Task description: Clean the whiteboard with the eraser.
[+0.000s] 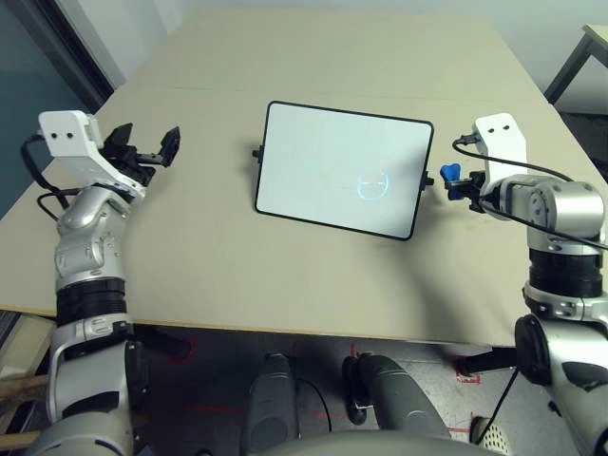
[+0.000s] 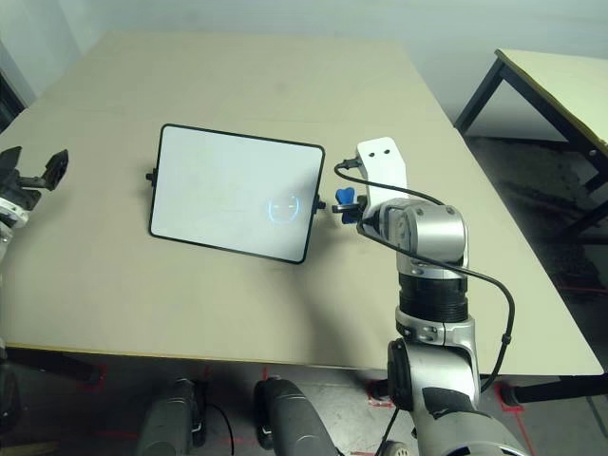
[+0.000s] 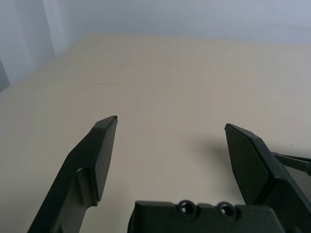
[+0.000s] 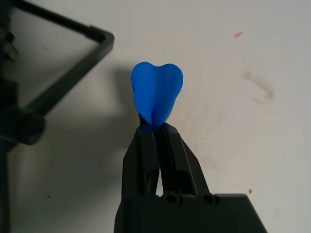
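Pinched so hard it folds, the small bright blue eraser [image 4: 156, 94] sits in the right tool [image 4: 156, 127], half hidden beside the black-framed white whiteboard's [image 1: 337, 166] right edge, mid-frame on the beige desk [image 1: 209, 256]. At far left, the left tool [image 1: 142, 147] gapes wide, empty.

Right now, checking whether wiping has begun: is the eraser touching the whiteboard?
Apart. Right wrist view shows bare table between the eraser and the whiteboard corner.
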### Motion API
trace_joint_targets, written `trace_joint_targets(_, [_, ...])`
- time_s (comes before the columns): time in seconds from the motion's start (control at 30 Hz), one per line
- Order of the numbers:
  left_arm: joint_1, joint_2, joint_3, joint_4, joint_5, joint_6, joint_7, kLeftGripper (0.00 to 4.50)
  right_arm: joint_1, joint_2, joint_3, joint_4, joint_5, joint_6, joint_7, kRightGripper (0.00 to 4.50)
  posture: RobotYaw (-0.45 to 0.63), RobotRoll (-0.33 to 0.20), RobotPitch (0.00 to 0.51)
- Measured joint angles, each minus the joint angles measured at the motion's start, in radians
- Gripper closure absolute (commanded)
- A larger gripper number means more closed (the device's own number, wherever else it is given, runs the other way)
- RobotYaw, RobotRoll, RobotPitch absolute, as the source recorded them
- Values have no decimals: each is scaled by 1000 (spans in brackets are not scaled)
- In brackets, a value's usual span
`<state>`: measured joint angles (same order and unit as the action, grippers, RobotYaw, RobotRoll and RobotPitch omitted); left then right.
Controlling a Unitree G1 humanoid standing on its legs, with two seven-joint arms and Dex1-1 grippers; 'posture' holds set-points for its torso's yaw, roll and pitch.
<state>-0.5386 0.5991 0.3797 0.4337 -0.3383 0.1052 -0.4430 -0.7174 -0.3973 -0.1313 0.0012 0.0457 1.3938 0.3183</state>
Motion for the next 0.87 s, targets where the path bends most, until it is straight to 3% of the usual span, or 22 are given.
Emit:
trace_joint_targets(0.23, [0, -18, -10, -12, 0, 16, 17, 0, 6, 10, -26, 18, 15, -123, -32, 1550, -60, 0, 153])
trace_joint_targets(0.4, [-22, -27, -11, -12, 18, 6, 61, 0, -30, 21, -155, 83, 40, -389, -87, 31, -27, 0, 167])
trace_joint_targets(0.67, [-6, -28, 16, -43, 73, -110, 197, 0, -48, -63, -278, 506, 36, -1104, -216, 31, 26, 0, 141])
trace_joint_targets(0.87, [81, -68, 111, -40, 90, -182, 342, 0, 1, -79, -279, 842, 34, -1382, -221, 31, 39, 0, 111])
